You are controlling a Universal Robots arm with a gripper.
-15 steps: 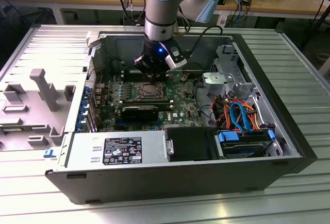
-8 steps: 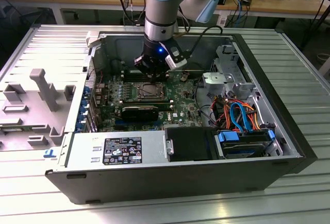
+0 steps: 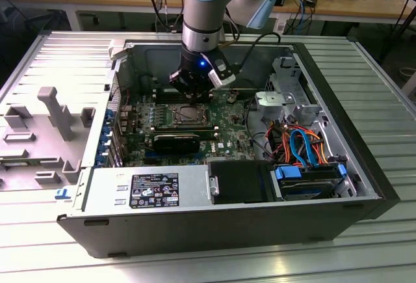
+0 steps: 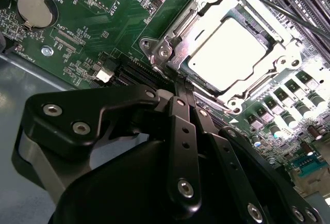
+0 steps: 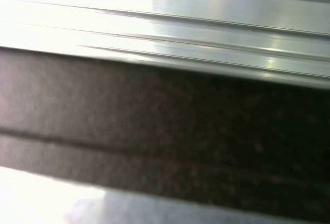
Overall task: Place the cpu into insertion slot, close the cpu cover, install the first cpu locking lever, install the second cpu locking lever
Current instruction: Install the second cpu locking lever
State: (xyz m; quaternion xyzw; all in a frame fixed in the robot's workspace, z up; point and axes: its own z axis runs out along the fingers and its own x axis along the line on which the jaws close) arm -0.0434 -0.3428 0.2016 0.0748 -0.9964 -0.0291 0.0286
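A: Nearest the second wrist view's lens?
B: The gripper (image 4: 181, 82), fingers pressed together, tips at the edge of the cpu cover (image 4: 181, 33).
A: And the cpu (image 4: 227, 46)?
B: Seated in the insertion slot (image 3: 190, 115), cover down over it.
A: Farther off?
B: Green motherboard (image 4: 121, 13), coin battery (image 4: 34, 6).

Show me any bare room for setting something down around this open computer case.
Free: ribbed metal table on the exterior view's right, and its front strip below the case. Crowded: the motherboard under the claw, the cable bundle, and the grey tray.
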